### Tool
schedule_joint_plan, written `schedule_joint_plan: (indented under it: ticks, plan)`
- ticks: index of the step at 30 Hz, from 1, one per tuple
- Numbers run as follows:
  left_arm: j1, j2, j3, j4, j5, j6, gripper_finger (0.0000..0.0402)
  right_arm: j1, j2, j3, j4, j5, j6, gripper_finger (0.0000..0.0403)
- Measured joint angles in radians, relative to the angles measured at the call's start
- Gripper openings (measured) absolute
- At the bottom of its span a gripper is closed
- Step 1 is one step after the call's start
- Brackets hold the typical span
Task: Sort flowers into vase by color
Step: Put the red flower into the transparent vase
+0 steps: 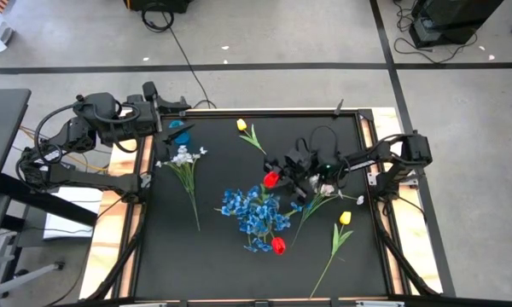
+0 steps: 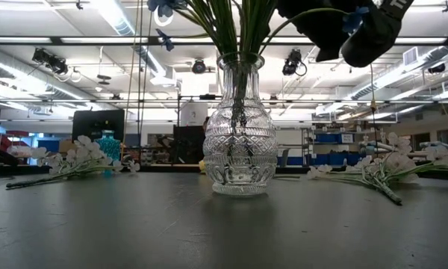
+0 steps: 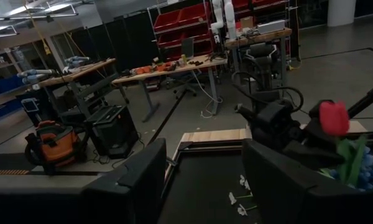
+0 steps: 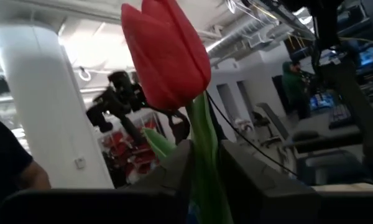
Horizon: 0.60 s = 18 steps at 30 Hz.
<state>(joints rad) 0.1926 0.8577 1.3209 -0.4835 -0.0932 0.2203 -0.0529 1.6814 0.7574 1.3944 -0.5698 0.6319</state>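
Red tulip with a green stem sits clamped in your right pincer, above the black tabletop beside the blue clustered flower bunch in the clear cut-glass vase. Your left pincer waits at the tabletop's far left corner, fingers apart. White blossom sprig and two yellow tulips lie loose on the tabletop.

Cut-glass vase stands upright mid table, green stems packed in its neck w/ blue blooms at top edge. White sprigs lie flat on both sides: one bunch left, another right. Dark arm hangs in from top right, above vase.
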Motion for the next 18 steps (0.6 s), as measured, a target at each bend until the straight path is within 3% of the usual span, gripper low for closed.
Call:
schedule_joint_plan:
  ticks: [10,18]
  plan:
    - [0.000,0.000,0.000,0.000,0.000,0.000,0.0215,0.024,0.000,0.000,-0.131,-0.013,-0.115,0.0011]
    - [0.000,0.000,0.000,0.000,0.000,0.000,0.0215,0.024,0.000,0.000,-0.153,-0.038,-0.109,0.0074]
